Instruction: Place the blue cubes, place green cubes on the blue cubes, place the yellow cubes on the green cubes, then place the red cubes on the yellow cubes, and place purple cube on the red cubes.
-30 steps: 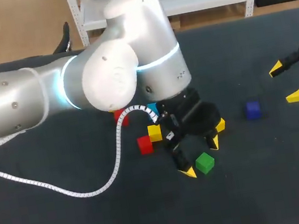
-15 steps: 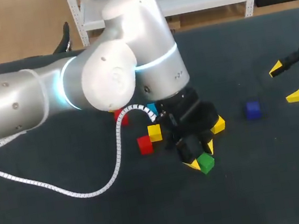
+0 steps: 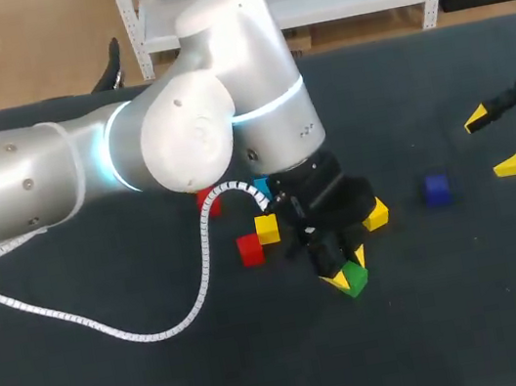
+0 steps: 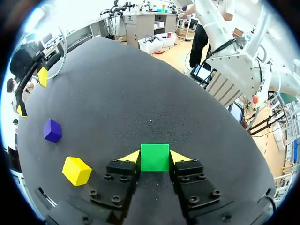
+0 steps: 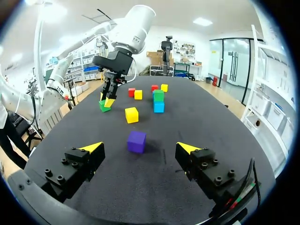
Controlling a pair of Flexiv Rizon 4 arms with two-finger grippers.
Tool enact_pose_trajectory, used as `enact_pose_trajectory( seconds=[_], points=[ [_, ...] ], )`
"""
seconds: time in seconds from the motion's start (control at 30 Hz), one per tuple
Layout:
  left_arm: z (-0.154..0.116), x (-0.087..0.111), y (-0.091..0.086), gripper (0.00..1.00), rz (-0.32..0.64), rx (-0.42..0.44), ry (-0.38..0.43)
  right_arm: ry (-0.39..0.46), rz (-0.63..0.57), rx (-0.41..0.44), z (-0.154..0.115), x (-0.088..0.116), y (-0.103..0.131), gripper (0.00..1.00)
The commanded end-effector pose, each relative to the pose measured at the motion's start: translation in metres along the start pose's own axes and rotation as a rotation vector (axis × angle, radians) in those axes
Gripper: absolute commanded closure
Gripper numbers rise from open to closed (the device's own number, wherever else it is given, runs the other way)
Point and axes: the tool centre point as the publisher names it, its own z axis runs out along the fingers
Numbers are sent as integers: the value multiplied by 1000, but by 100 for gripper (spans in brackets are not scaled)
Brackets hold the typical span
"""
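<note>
Change: the left claw (image 3: 346,269), held wide about the green cube (image 3: 355,281) a second ago, has been closed onto it. The right claw (image 3: 493,144) has been kept in place.
Left claw: the green cube is gripped from two sides between the yellow tips, low over the desk (image 3: 477,315); whether it is lifted cannot be told.
Right claw: held wide apart with nothing in it, near the desk's right edge.
Stack: in the right wrist view a second green cube (image 5: 159,95) is seen resting on a light blue cube (image 5: 159,107).
Loose cubes: a purple cube (image 3: 437,188) lies between the two claws, apart from both. A yellow cube (image 3: 376,217) lies just beside the left claw. A further yellow cube (image 3: 266,228) and a red cube (image 3: 250,249) lie close together.
Surface: a dark, matte desk.
</note>
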Motion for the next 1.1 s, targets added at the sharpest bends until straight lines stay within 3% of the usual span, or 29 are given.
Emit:
enact_pose_trajectory(
  seconds=[0.03, 0.1, 0.27, 0.47, 0.63, 0.83, 1.1],
  points=[
    [-14, 1, -2, 100, -36, -32, -20, -1, -1, 0, 0, 0, 0, 0],
    [-26, 4, -3, 100, -76, -62, -17, -1, -1, 0, 0, 0, 0, 0],
    [-65, 22, -5, 100, -283, -158, -42, -1, -1, 0, 0, 0, 0, 0],
    [-106, 46, -21, 100, -470, -249, 58, -1, -1, 0, 0, 0, 0, 0],
    [-137, 70, -33, 100, -588, -353, 57, -1, -1, 0, 0, 0, 0, 0],
    [-155, 96, -31, 100, -626, -456, 34, -1, -1, 0, 0, 0, 0, 0],
    [-164, 124, -9, 100, -655, -513, 18, -1, -1, 0, 0, 0, 0, 0]
  ],
)
